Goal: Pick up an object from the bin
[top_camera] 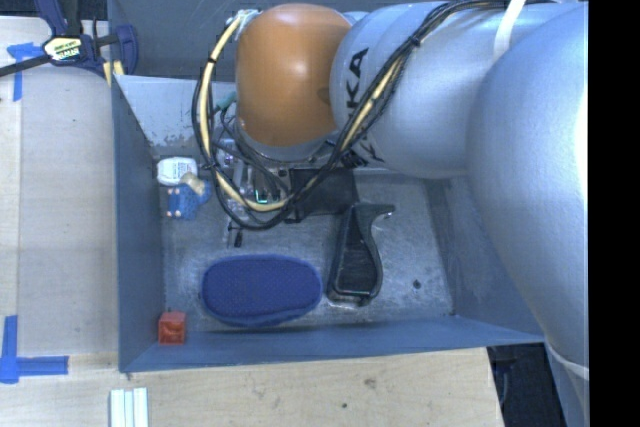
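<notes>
Looking down into a grey metal bin (pixel 135 215), you find a thick silver arm (pixel 450 85) reaching in from the right, its wrist capped by a rounded orange cover (pixel 285 70) with cables (pixel 208 95) looped about it. Beneath that cover hangs the tool (pixel 255 200), low over the back middle of the bin floor. The cover and cables hide its working end, so whether it is open or closed cannot be told, and nothing can be seen held in it. No object has been lifted yet, and several lie loose around the tool. A small blue-and-white toy (pixel 180 187) sits just to its left, close to the left wall. A black handled object (pixel 358 255) lies near it on the right and toward the front. A blue oval pad (pixel 262 290) lies flat in front of it, and a small red block (pixel 172 327) rests well apart in the front left corner. The arm likely hangs straight down so the tool can drop cleanly between its neighbours, the toy and the black object being the nearest candidates.
</notes>
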`<state>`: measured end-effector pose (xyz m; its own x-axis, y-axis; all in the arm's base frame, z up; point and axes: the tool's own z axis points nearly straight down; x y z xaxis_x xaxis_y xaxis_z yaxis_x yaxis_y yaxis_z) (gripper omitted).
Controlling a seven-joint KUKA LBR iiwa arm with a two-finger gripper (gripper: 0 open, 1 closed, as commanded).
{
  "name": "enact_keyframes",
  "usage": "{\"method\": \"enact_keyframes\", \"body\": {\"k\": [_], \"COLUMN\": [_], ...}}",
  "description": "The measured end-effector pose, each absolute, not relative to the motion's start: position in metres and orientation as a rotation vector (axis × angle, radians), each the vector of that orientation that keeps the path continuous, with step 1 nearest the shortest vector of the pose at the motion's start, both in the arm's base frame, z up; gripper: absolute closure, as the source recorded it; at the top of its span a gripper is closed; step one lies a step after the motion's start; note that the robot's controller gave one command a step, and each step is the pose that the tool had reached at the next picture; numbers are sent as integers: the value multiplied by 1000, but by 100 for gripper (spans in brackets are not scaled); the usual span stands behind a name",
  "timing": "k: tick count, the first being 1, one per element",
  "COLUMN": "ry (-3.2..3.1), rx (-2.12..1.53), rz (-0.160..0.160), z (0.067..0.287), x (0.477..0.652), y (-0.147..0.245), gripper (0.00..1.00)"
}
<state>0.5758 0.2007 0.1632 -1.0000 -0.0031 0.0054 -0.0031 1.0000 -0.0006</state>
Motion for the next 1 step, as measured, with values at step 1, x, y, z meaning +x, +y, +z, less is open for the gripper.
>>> {"method": "enact_keyframes", "body": {"k": [1], "ry": [-3143], "rx": [38], "rz": [1], "z": [66], "x": [615], "y": [212], "gripper": [0]}}
